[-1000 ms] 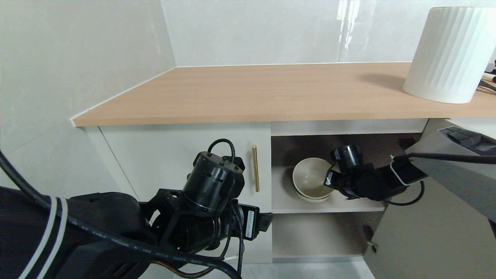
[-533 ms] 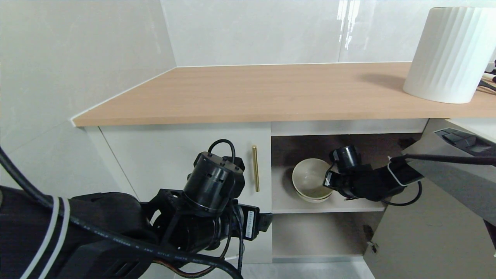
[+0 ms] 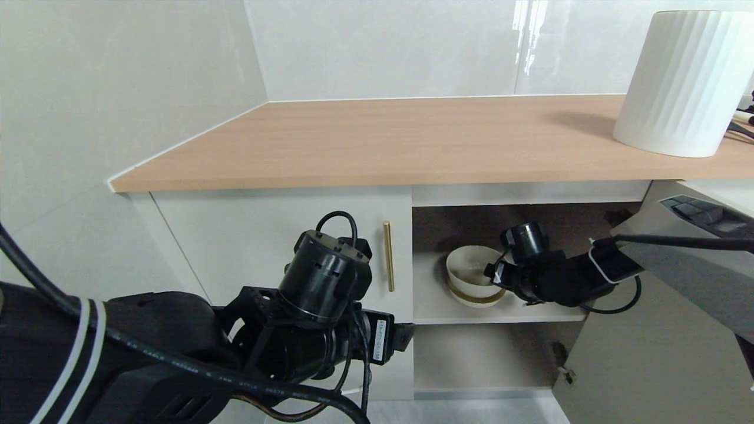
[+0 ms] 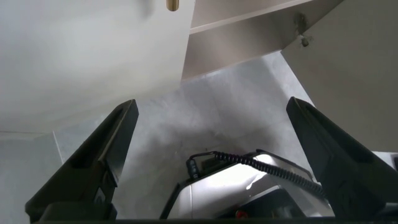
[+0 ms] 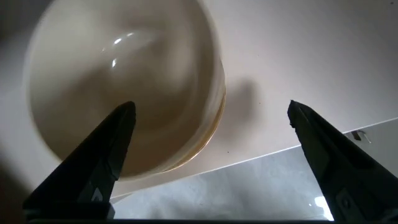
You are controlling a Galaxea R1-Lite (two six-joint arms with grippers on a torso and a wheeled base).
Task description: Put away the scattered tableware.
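A cream bowl (image 3: 471,270) rests in a second bowl with a golden-brown rim (image 3: 475,298) on the middle shelf (image 3: 506,311) of the open cabinet. My right gripper (image 3: 492,274) is inside the cabinet at the bowl's right side. In the right wrist view its fingers (image 5: 107,158) stand wide apart and the gripper (image 5: 211,165) is open and holds nothing, with the bowl (image 5: 124,93) just beyond them. My left arm is low in front of the closed left door. The left gripper (image 4: 217,162) is open over the grey floor.
A tall white ribbed container (image 3: 683,82) stands on the wooden counter (image 3: 377,141) at the right. The cabinet's right door (image 3: 642,353) hangs open toward me. A gold handle (image 3: 387,256) marks the closed left door. A lower shelf (image 3: 483,359) lies beneath.
The upper bowl, tilted with its mouth toward me before, now sits more level in the lower bowl. My right gripper has stayed about where it was. The left arm is still.
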